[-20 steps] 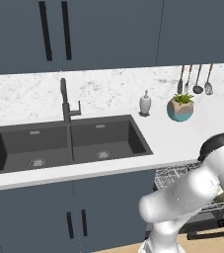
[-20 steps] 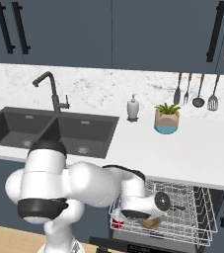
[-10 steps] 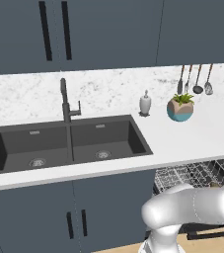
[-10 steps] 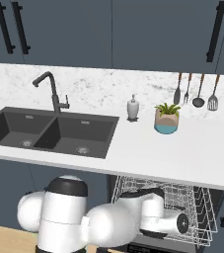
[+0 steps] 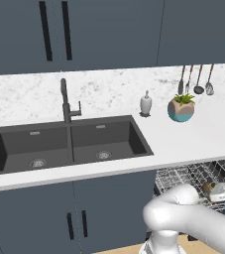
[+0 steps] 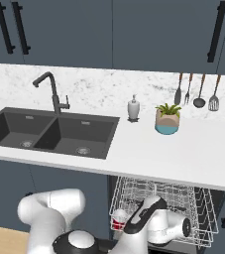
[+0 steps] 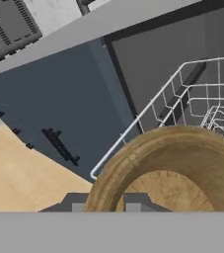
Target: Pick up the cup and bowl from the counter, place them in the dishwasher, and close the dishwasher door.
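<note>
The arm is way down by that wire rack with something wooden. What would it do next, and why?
Probably ease the wooden bowl a little further over the pulled-out rack and let go. The hand view shows the bowl right at the gripper, beside the rack's corner, and the dishwasher door isn't shut yet.

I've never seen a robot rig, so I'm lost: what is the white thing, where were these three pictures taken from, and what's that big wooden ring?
The white shape is a robot arm in a computer-rendered kitchen. Two pictures come from cameras behind it, left and right, looking over the counter, which carries a soap bottle and potted plant beside the sink. Below, the dishwasher rack is pulled out. The third camera sits on the hand: the ring is a wooden bowl, its rim seemingly gripped between the fingers, beside the rack.
</note>
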You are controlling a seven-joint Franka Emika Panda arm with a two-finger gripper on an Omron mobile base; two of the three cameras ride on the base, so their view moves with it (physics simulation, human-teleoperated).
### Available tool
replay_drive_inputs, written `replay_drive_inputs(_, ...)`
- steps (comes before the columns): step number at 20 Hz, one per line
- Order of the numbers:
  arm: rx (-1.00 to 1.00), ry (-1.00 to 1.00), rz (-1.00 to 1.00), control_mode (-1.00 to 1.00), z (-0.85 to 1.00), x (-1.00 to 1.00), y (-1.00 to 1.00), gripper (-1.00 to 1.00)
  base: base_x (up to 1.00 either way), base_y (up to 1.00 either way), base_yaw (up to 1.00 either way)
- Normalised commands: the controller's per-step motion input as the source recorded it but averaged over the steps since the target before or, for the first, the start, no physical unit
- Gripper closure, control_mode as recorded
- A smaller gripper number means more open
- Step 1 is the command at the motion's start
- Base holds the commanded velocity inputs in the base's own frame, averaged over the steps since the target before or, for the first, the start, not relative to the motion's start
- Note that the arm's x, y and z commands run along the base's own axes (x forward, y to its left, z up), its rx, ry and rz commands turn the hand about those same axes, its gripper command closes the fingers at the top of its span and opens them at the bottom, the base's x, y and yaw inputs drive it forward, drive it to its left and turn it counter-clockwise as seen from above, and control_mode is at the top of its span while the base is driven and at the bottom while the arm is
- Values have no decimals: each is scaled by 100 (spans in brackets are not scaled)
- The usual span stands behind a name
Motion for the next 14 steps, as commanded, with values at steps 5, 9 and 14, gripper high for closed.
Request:
replay_drive_inputs(5,1,-6,0,-100,-11,37,33,100,0,0,0)
replay_drive_inputs(9,0,-3,1,-100,-37,54,-1,100,0,0,0)
replay_drive_inputs(14,0,7,2,-100,-56,58,-3,100,0,0,0)
